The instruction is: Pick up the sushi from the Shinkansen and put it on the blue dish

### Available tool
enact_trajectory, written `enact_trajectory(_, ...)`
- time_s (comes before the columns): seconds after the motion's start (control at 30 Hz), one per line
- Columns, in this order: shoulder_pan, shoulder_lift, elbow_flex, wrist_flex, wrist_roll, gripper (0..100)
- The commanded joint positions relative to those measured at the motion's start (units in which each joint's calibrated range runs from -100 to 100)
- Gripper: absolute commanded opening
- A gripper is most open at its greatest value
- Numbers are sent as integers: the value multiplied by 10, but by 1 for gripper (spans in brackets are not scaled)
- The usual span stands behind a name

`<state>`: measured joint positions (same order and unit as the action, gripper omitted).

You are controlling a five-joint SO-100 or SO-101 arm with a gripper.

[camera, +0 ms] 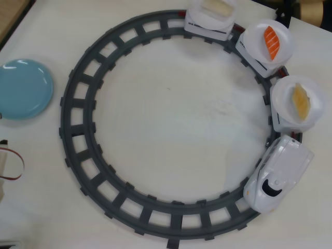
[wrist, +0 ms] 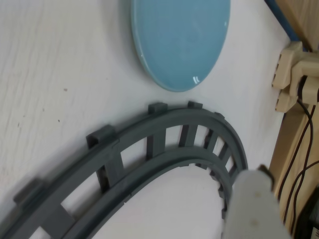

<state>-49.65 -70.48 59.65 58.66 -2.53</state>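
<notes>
The sushi point(camera: 301, 98), a pale yellow-orange egg piece, lies on the round white plate of the car right behind the Shinkansen point(camera: 277, 176), at the right of the overhead view. The white train stands on the grey ring track point(camera: 78, 129). The blue dish point(camera: 23, 88) sits empty at the far left, outside the track. It also shows in the wrist view point(wrist: 179, 40), at the top, above a track bend point(wrist: 164, 144). Only one pale finger point(wrist: 251, 199) of my gripper shows, at the bottom right of the wrist view, above the track near the dish. Nothing shows in its grasp.
Two more cars carry plates with a salmon piece point(camera: 271, 41) and a pale whitish piece point(camera: 218, 6). Red wires point(camera: 13, 163) lie at the left table edge. Beige parts and cables point(wrist: 294, 79) stand at the right of the wrist view.
</notes>
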Motion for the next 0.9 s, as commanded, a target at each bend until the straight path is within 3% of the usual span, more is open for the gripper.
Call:
enact_trajectory(0.0,-2,82,-11,-22,9,23)
enact_trajectory(0.87,5,84,-12,-22,9,23)
